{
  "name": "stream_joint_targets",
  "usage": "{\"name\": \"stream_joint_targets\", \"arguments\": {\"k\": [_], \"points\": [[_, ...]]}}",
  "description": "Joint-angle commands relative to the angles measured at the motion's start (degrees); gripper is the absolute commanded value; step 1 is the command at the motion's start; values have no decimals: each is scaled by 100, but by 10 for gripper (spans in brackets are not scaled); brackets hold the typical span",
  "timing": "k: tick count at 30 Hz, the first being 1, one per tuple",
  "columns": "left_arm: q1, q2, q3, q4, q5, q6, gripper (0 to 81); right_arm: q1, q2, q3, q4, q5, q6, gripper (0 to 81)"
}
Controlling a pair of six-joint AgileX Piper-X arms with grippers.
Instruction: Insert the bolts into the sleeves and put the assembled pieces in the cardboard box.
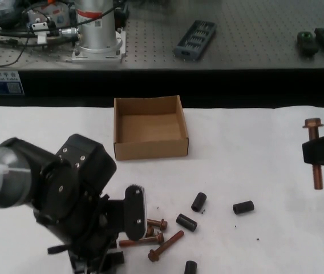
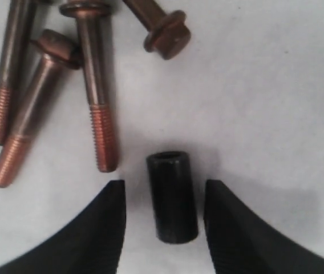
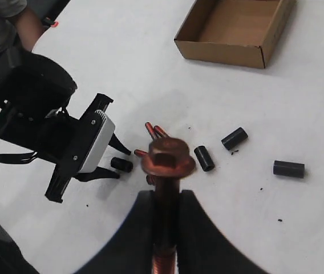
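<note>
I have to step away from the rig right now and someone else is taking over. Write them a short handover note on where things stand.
Left gripper: open, low over the table, one finger on either side of a black sleeve that lies there, not gripped.
Right gripper: shut on a bolt, held head up above the table.
More bolts lie loose beside the left gripper. Four more sleeves are scattered nearby.
Done: nothing is assembled, and the cardboard box holds no pieces.
Left: put each bolt into a sleeve, then put the pieces in the box.
</note>
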Motion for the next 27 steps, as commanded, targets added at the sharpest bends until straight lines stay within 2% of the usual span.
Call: {"name": "stream_joint_targets", "arguments": {"k": [1,5,9,27], "points": [[46,132,-293,-97,-60,38,323,6,-47,-16,3,-81,-59,43],[46,290,-493,-121,-60,-102,321,6,-47,-16,3,-81,-59,43],[46,331,-513,67,-46,-143,283,6,-47,-16,3,-81,-59,43],[63,331,-498,435,193,-300,288,6,-47,-16,2,-210,-59,43]]}}
